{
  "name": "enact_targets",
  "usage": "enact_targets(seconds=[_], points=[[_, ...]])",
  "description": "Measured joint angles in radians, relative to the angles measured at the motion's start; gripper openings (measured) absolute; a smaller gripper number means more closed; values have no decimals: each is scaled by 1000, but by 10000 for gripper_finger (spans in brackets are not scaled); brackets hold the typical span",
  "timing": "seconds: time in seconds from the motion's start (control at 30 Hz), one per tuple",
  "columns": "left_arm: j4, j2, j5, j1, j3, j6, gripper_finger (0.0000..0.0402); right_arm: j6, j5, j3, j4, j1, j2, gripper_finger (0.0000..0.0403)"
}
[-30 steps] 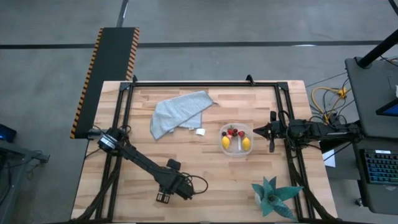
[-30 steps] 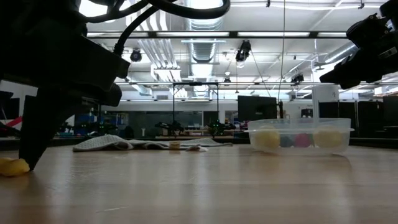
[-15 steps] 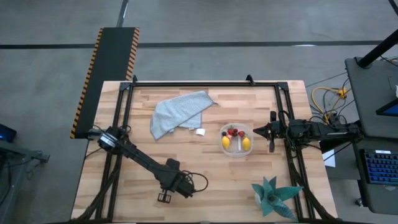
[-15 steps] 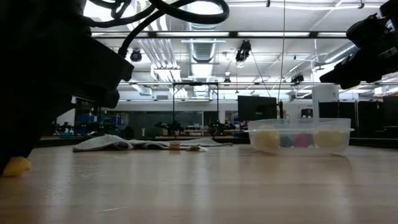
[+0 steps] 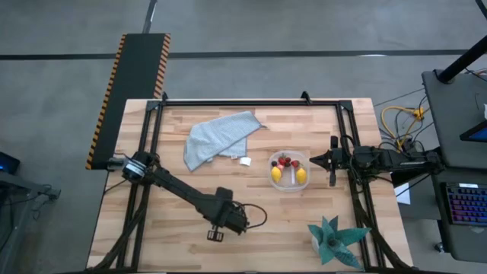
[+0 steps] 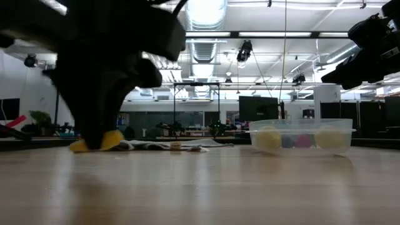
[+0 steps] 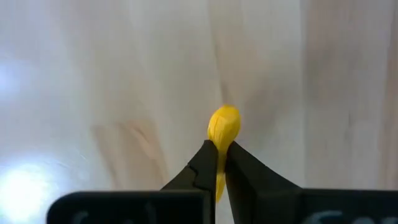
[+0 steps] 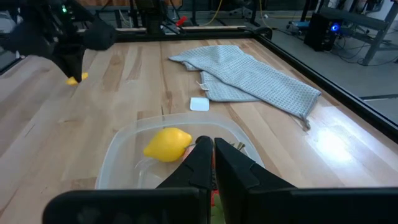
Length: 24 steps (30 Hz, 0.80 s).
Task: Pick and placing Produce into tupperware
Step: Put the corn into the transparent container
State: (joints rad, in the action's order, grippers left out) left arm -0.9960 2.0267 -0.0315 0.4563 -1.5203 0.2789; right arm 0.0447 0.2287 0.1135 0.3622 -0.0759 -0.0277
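- Since a second ago, the left gripper (image 5: pixel 215 236) has been travelling across the wooden table (image 5: pixel 259 243) toward the tupperware (image 5: pixel 289 170), and its fingers have been closing from open onto a small yellow piece of produce (image 7: pixel 222 126).
- Right now the left gripper is clenching that yellow piece between its fingertips, with the piece sticking out past them; it is hanging just above the table, well short of the tupperware, on the near side of the board.
- Seen from table height, the yellow piece (image 6: pixel 100 140) is showing under the dark bulk of the left gripper (image 6: pixel 95 140).
- The right gripper (image 5: pixel 312 160) is waiting just beside the tupperware's outer rim, fingers pressed together and grasping nothing.
- Inside the tupperware, two yellow lemons (image 5: pixel 301 175) are sitting alongside red strawberries (image 5: pixel 286 161) and some dark bits.
- A small white block (image 5: pixel 246 161) is lying beside the tupperware, toward the grey-blue cloth (image 5: pixel 217 139), which is spreading out just beyond it.
- A teal spiky plant (image 5: pixel 335 239) is standing near the table's corner, apart from the tupperware.
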Motion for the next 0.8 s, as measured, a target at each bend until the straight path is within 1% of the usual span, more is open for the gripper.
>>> enact_targets(seconds=[0.03, 0.3, 0.37, 0.5, 0.57, 0.8], points=[[2, -7, -16, -5, -6, -4, 0, 0, 0, 0, 0, 0, 0, 9], [6, -12, -41, -52, -61, -79, 0, 0, 0, 0, -1, 0, 1, 9], [10, -12, -62, -62, -71, -108, 0, 0, 0, 0, -1, 0, 1, 9], [93, -14, -117, -97, -101, -209, 0, 0, 0, 0, 0, 0, 1, 9], [160, -14, -137, -123, -112, -267, 0, 0, 0, 0, 0, 0, 1, 9], [375, -15, -141, -223, -118, -467, 0, 0, 0, 0, 0, 0, 1, 9]])
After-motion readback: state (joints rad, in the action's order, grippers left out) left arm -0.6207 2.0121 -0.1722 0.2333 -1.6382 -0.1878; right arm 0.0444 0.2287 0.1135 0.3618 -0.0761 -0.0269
